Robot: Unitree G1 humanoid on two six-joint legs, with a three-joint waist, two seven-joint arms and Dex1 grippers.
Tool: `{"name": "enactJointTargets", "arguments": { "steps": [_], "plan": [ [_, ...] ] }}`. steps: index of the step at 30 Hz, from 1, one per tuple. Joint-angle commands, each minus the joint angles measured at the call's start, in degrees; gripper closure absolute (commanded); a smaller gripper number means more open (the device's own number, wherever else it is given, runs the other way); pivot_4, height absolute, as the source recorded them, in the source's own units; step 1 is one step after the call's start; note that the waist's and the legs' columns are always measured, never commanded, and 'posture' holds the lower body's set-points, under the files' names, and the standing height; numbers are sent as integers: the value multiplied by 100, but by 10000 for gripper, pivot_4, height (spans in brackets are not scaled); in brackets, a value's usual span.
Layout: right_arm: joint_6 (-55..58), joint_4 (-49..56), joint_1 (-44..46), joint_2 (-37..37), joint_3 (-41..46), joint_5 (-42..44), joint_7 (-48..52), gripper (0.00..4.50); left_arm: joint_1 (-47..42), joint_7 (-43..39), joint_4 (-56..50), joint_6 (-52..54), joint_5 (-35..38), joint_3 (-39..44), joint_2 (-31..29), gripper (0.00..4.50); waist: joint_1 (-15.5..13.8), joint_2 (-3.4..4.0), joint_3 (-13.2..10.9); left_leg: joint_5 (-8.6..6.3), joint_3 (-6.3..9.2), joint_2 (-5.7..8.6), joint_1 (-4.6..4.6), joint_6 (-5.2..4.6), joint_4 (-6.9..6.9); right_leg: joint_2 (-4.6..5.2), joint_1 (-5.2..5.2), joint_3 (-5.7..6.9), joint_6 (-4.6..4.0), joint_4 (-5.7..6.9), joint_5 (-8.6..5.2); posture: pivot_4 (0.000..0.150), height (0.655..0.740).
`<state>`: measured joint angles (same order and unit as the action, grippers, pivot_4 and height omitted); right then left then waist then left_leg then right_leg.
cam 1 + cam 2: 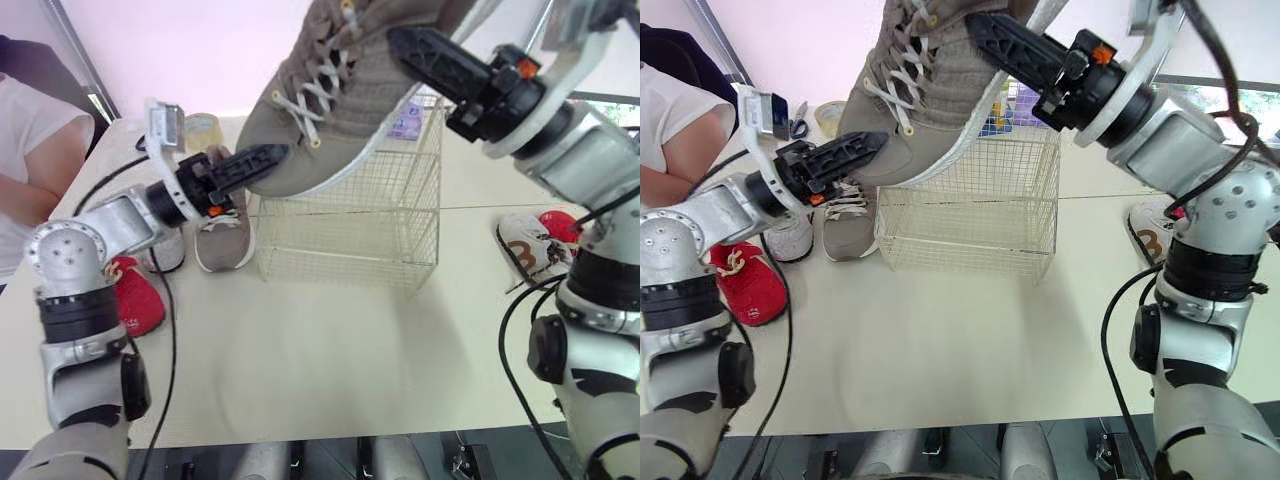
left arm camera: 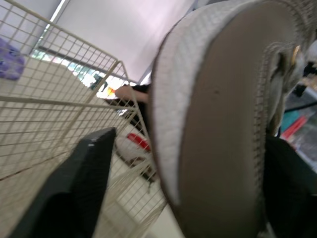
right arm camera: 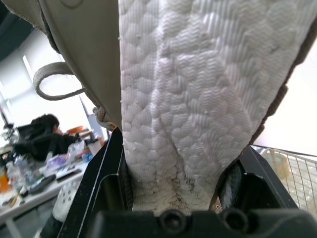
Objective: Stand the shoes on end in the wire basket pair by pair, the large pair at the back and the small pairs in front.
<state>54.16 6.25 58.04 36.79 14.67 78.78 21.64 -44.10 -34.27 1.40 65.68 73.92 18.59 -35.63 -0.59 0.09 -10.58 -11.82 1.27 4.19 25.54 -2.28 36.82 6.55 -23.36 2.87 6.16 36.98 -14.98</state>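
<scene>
1. Progress: the wire basket appears to hold no shoe yet, so every pair is left to stand on end, the large pair first, at the back.
2. Large taupe sneaker hangs tilted above the basket's rim, toe lowest. The second taupe sneaker lies on the table, just beside the basket.
3. Right gripper clamps the sole near the heel. Left gripper straddles the toe, fingers parted, one clear of the shoe.
4. Small shoes lie on the table: red shoe at the left, white shoe at the right.
5. Materials: knit upper, flat laces, pebbled white foam sole; the basket is thin cream wire in a square grid.
</scene>
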Motion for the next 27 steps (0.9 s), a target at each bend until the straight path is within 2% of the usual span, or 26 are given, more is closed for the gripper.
{"name": "enactJointTargets", "arguments": {
  "steps": [1,4,8,11,14,19,23,27],
  "plan": [
    [70,-225,256,414,85,-265,693,28196,-203,-837,170,-195,-439,-135,-475,636,-6,0,0,0,0,0,0,0,-2,0,0,0,-1,-1,0,1500,7400],
    [62,-617,425,887,-200,-884,1554,28196,-422,-1651,437,-340,-888,-416,-905,636,-7,1,-1,-1,0,0,6,0,-3,2,-2,1,-5,-11,-2,1500,7400],
    [-271,-1096,822,1257,-691,-1837,2676,28196,-720,-2412,705,-602,-1407,-771,-1117,636,9,4,-3,-3,-3,0,11,0,-21,3,-11,1,-11,-54,2,1500,7400],
    [-995,-2154,1660,1460,-1224,-2985,3590,28196,-893,-2826,805,-742,-1707,-966,-1138,636,34,6,-4,-2,-9,1,13,0,-52,3,-10,-1,2,-80,14,1500,7400],
    [-1927,-3354,2628,1484,-1721,-4048,4499,28196,-918,-2954,793,-755,-1819,-1018,-1040,636,44,8,-7,9,-26,3,35,17,-73,-2,-40,-12,14,-78,20,1500,7400],
    [-3071,-5164,4015,1193,-2008,-5178,5415,28196,-664,-2911,462,-726,-1841,-941,-892,636,139,7,-9,32,-39,2,97,50,-85,-12,-115,-15,17,-64,20,1500,7400],
    [-4039,-6178,4514,1025,-2125,-5969,5849,28196,-505,-2748,251,-649,-1746,-762,-822,636,177,7,-12,31,-58,0,92,50,-82,-13,-116,-17,18,-61,20,1500,7400],
    [-4686,-6792,4550,879,-2199,-6515,6387,28196,-317,-2539,10,-589,-1633,-583,-758,636,172,8,-13,31,-69,0,79,51,-72,-13,-116,-36,25,-33,25,1500,7400]
  ]
}}
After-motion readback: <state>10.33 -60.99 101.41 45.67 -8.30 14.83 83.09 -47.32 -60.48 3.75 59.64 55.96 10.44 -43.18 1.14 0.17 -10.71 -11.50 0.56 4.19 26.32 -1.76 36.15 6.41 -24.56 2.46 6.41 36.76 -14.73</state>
